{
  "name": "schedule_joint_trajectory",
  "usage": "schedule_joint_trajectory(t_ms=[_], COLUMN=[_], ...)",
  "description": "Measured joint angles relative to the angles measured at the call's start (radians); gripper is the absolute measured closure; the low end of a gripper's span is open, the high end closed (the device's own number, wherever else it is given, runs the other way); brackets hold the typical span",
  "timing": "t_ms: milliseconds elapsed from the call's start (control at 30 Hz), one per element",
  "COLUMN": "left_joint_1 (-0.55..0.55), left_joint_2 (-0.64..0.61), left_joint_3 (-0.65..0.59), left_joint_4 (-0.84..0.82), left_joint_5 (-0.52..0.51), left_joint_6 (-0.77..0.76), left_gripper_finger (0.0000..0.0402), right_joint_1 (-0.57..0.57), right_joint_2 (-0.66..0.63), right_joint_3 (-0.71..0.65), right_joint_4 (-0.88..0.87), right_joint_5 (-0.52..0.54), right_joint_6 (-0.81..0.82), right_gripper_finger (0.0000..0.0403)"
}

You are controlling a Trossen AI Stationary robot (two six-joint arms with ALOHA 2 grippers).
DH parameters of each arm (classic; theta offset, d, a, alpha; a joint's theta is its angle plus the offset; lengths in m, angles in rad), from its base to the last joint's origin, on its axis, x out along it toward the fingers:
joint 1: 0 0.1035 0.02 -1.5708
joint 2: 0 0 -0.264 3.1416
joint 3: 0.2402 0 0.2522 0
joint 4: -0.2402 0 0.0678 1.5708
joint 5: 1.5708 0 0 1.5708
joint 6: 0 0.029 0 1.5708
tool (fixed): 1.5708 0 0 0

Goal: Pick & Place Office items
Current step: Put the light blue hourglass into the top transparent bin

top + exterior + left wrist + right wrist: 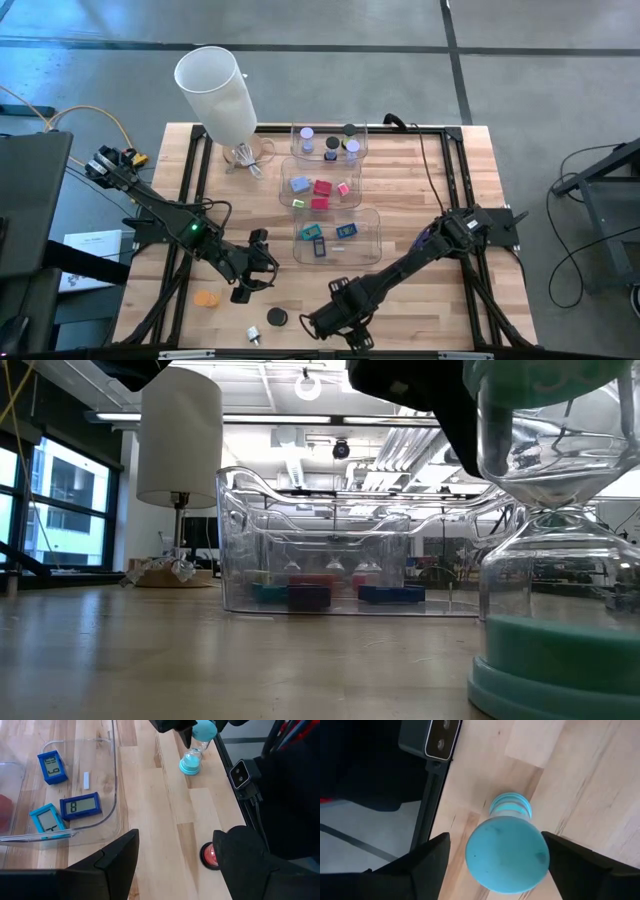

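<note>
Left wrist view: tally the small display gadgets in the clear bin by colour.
Blue gadgets: 2
Teal gadget: 1
Total: 3

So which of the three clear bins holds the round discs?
The far bin, nearest the white cylinder; the middle bin holds blocks and the near bin holds display gadgets.

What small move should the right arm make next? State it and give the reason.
Probably close the right gripper on the teal hourglass. Its open fingers already flank the hourglass's top cap, with a gap on one side only, and the hourglass stands upright on the table near its front edge.
</note>
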Motion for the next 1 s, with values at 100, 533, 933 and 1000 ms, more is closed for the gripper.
schedule_joint_trajectory(t_ms=[100,533,933,1000], left_joint_1=[0.0,0.0,0.0,0.0], left_joint_2=[0.0,0.0,0.0,0.0], left_joint_3=[0.0,0.0,0.0,0.0], left_joint_4=[0.0,0.0,-0.001,-0.001], left_joint_5=[0.0,0.0,0.0,0.0], left_joint_6=[0.0,0.0,0.0,0.0], left_gripper_finger=[0.0156,0.0156,0.0156,0.0156], right_joint_1=[0.0,-0.013,-0.018,-0.018], right_joint_2=[0.0,0.0,0.0,-0.001], right_joint_3=[0.0,0.0,0.0,0.0], right_joint_4=[-0.001,0.005,0.021,0.021], right_joint_5=[-0.003,-0.033,-0.06,-0.062], right_joint_6=[0.0,0.002,0.005,0.006], right_gripper_finger=[0.0114,0.0152,0.021,0.021])
